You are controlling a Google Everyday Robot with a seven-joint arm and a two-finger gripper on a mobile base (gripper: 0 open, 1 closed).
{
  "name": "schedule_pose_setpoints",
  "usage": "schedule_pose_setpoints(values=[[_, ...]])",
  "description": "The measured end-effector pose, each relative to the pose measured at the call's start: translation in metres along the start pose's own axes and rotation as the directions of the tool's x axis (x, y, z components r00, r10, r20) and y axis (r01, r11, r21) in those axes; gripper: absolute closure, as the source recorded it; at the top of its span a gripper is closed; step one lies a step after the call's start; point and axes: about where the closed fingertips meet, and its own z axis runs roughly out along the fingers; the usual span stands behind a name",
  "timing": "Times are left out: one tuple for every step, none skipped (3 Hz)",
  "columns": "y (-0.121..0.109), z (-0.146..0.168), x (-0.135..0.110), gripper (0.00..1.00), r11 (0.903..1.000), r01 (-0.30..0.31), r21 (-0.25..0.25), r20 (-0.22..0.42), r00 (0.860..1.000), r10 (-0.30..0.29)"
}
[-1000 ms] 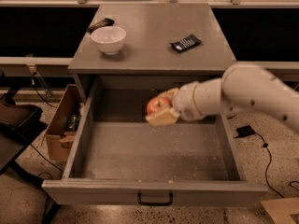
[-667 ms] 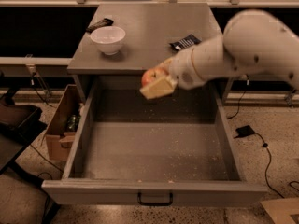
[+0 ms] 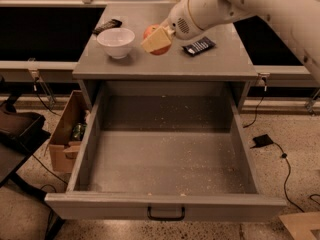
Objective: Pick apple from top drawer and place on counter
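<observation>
The red-orange apple point(image 3: 153, 33) is held in my gripper point(image 3: 157, 40) over the middle of the grey counter point(image 3: 165, 64), just right of the white bowl. The tan fingers point(image 3: 156, 41) are closed on the apple's front and hide most of it. The apple does not touch the counter. My white arm comes in from the upper right. The top drawer point(image 3: 165, 154) is pulled fully open below the counter. Its crumb-speckled floor holds nothing, and its black handle point(image 3: 166, 215) is at the front.
A white bowl point(image 3: 115, 42) stands on the counter's left. A dark remote-like object point(image 3: 107, 25) lies behind it. A black packet point(image 3: 199, 46) lies on the counter's right. A cardboard box point(image 3: 66, 136) sits on the floor left of the drawer. Cables run across the floor at right.
My gripper has lifted the apple out of the drawer and carried it up and back over the counter. The camera view has not shifted.
</observation>
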Motion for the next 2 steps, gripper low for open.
schedule_pose_setpoints(values=[[-0.065,-0.002,-0.045,1.0,0.9909,0.002,0.134,0.075,0.997,-0.012],[-0.084,-0.03,-0.078,1.0,0.9815,0.014,0.191,0.135,0.99,-0.04]])
